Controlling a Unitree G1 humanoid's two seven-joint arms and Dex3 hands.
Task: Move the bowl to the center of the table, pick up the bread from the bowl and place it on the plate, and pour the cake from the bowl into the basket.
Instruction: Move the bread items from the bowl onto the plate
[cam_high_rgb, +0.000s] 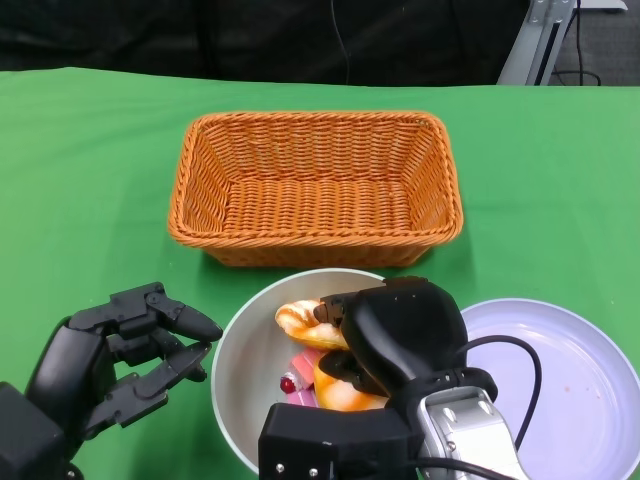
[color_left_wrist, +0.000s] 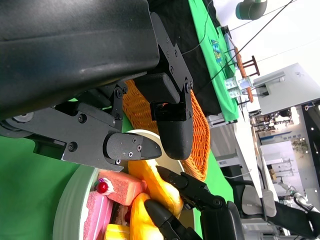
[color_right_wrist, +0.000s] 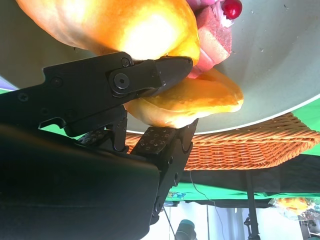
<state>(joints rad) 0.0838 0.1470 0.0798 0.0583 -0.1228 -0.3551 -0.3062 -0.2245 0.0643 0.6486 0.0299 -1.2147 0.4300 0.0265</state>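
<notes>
A pale green bowl (cam_high_rgb: 235, 380) stands at the table's near edge, in front of the basket. It holds two golden bread pieces (cam_high_rgb: 300, 318) and a pink cake (cam_high_rgb: 298, 385) topped with a red cherry. My right hand (cam_high_rgb: 400, 335) reaches into the bowl. In the right wrist view its fingers (color_right_wrist: 165, 70) stand open around one bread piece (color_right_wrist: 200, 97), with the cake (color_right_wrist: 215, 37) just beyond. My left hand (cam_high_rgb: 130, 350) hovers beside the bowl's left rim, fingers closed and holding nothing. The white plate (cam_high_rgb: 560, 400) lies right of the bowl with nothing on it.
An orange wicker basket (cam_high_rgb: 190, 190) with nothing in it sits just behind the bowl at the table's middle. Green cloth covers the table. The left wrist view shows the bowl rim (color_left_wrist: 70, 205) and basket (color_left_wrist: 200, 145) close to my left fingers.
</notes>
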